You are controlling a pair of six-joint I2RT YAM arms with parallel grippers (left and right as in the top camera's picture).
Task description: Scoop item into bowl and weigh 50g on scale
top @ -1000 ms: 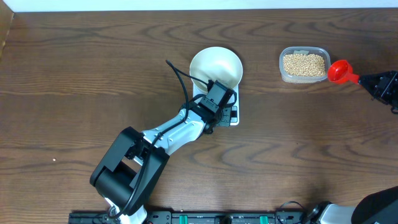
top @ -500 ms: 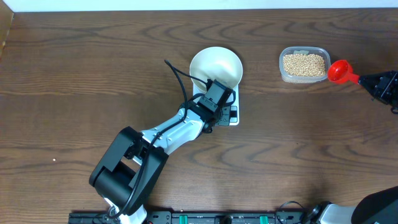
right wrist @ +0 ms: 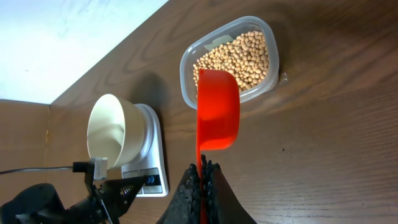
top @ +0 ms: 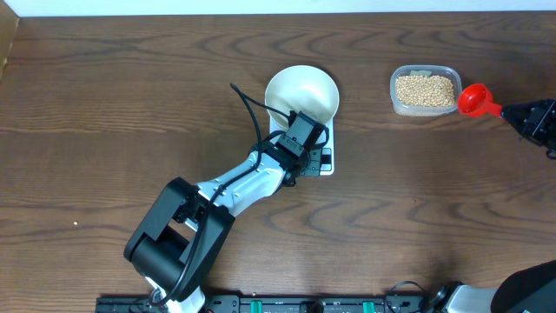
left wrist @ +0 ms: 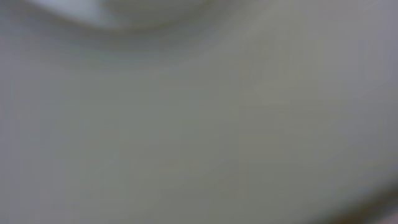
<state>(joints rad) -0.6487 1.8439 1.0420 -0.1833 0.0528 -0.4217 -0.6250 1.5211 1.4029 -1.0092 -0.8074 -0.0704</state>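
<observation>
Nothing has moved — the beans (top: 425, 89) lie just left of the right gripper (right wrist: 202, 173), which is clamped on the red scoop (right wrist: 217, 112). The left gripper (top: 301, 136), closed, reaches out over the scale (top: 325, 162).

You have a dark wood-grain table (top: 95, 96) filling the frame, with a white wall (top: 261, 5) strip along the top edge.

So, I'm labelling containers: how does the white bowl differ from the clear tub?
The bowl is round, opaque white and empty; the tub is rounded-rectangular, clear and holds beans. The bowl sits on the scale; the tub sits on the table. Both are open-topped.
</observation>
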